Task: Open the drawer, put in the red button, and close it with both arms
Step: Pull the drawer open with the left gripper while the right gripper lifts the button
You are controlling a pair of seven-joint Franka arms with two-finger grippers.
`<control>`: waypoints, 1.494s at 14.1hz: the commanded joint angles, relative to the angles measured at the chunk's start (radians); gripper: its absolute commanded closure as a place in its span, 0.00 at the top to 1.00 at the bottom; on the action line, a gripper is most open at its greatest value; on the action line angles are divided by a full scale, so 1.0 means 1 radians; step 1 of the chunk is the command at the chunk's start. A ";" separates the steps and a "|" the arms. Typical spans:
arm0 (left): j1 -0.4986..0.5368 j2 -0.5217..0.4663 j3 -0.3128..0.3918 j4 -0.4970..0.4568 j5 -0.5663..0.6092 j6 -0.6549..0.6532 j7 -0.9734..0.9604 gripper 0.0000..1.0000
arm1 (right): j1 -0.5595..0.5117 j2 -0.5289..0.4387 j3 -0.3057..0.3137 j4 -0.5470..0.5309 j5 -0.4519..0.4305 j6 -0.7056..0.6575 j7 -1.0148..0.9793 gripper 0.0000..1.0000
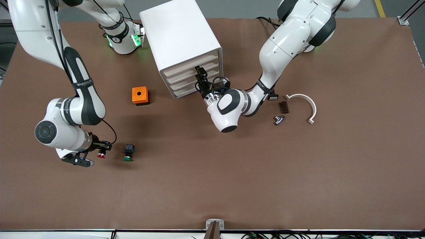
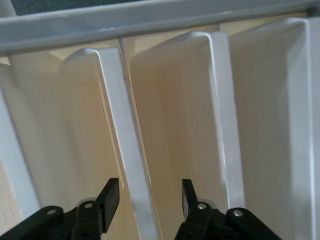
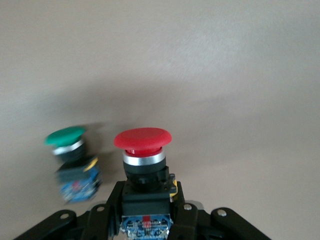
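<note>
The red button [image 3: 143,165] is held in the right claw [image 3: 146,212], whose fingers are seen pressed against its black body in the right wrist view, red cap pointing away from the wrist. In the front view this claw [image 1: 99,150] is found low over the brown surface [image 1: 232,172] at the right arm's end, at about eight o'clock from the orange box [image 1: 140,95]. The button is lifted clear of the surface. A green button [image 1: 128,152] lies on the surface just beside it, at three o'clock from the red one, apart from it.

The left claw [image 1: 200,77] is placed at the front of the white drawer cabinet [image 1: 181,43], at its lower drawers. In the left wrist view its fingers [image 2: 110,197] are seen partly apart, straddling a white drawer lip [image 2: 130,165]; contact is probably not made.

At three o'clock from the left wrist lie a small dark block [image 1: 283,107], a small metal fitting [image 1: 278,119] and a white curved clamp [image 1: 303,106].
</note>
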 commanded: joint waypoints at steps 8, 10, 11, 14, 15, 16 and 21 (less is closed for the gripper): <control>-0.037 0.023 -0.002 0.008 -0.017 -0.018 -0.012 0.17 | 0.225 -0.305 -0.001 -0.042 0.040 -0.292 0.501 0.00; -0.037 0.024 -0.002 0.008 -0.017 -0.029 -0.018 0.11 | 0.250 -0.353 -0.001 -0.042 0.040 -0.348 0.563 0.00; -0.034 0.023 -0.002 0.008 -0.017 -0.030 -0.018 0.10 | 0.264 -0.370 -0.001 -0.042 0.040 -0.367 0.594 0.00; -0.026 0.026 -0.002 0.007 -0.020 -0.036 -0.047 0.09 | 0.316 -0.379 0.000 -0.044 0.040 -0.383 0.696 0.00; -0.023 0.026 -0.001 0.005 -0.022 -0.041 -0.050 0.09 | 0.341 -0.377 -0.001 -0.042 0.040 -0.378 0.747 0.00; -0.014 0.030 -0.001 0.005 -0.023 -0.046 -0.059 0.09 | 0.367 -0.379 0.000 -0.041 0.040 -0.376 0.787 0.00; 0.043 0.044 -0.001 0.004 -0.052 -0.046 -0.111 0.09 | 0.454 -0.377 -0.001 -0.042 0.048 -0.332 0.971 0.00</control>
